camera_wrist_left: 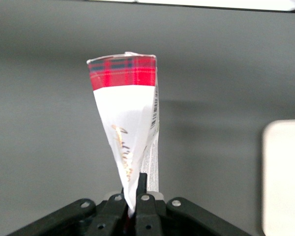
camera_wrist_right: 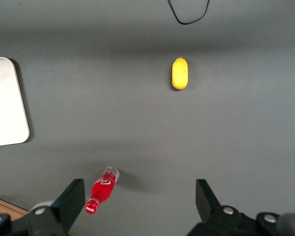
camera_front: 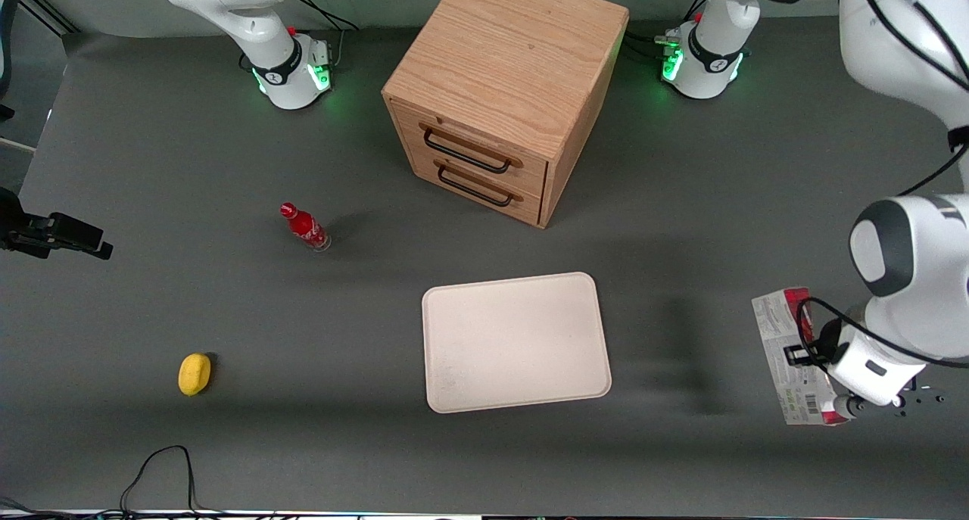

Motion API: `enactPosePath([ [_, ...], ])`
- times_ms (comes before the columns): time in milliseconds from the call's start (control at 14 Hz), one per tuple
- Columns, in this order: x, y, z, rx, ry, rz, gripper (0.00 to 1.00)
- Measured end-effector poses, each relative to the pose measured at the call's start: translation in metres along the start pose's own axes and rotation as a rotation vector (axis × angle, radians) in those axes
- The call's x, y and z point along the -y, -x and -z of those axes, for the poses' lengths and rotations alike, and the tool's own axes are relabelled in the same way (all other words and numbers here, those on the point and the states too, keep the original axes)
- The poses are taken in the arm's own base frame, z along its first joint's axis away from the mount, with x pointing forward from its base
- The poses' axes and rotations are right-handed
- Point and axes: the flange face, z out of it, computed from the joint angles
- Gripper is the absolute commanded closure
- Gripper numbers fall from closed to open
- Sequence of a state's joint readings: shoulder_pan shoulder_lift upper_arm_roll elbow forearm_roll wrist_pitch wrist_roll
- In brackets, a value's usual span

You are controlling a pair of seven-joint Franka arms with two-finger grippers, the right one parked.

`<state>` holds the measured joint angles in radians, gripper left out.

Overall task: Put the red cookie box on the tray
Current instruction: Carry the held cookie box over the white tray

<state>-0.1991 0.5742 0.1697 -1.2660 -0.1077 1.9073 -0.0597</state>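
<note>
From my station I see the left arm's tool (camera_wrist_left: 132, 206) pressed nearly together, its two black fingers (camera_wrist_left: 143, 196) pinching the long narrow red cookie box with white printed panels (camera_wrist_left: 130, 123). In the wrist camera the carton stands out straight from the fingertips, its red tartan end farthest from the tool, a barcode strip running down one edge.

In the front camera the tool (camera_front: 821, 353) sits at the working arm's end of the dark grey counter (camera_front: 227, 444), low over the box (camera_front: 787, 353), which shows its white panel and barcode upward. I cannot tell whether the carton is resting on the counter or just lifted clear of it.

The flat cream-white rectangular tray with rounded corners (camera_front: 516, 342) lies well apart from the tool, toward the parked arm's end, and is bare; its edge (camera_wrist_left: 285, 177) shows in the wrist camera too. The oak two-drawer cabinet (camera_front: 507, 88) stands farther from the front camera than the tray. Farther along from the tool stand a small red bottle (camera_front: 304, 227) and a yellow lemon-like object (camera_front: 194, 374).
</note>
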Motion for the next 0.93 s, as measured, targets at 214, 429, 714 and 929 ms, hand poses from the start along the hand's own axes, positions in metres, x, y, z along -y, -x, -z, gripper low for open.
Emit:
enactPosePath([
  [214, -0.074, 0.016, 0.021, 0.021, 0.026, -0.128, 1.00],
  [429, -0.156, 0.041, 0.027, 0.056, 0.038, -0.199, 1.00],
  [714, -0.247, 0.073, -0.012, 0.068, -0.012, -0.155, 1.00],
  [929, -0.283, 0.078, -0.077, 0.061, -0.010, -0.131, 1.00],
])
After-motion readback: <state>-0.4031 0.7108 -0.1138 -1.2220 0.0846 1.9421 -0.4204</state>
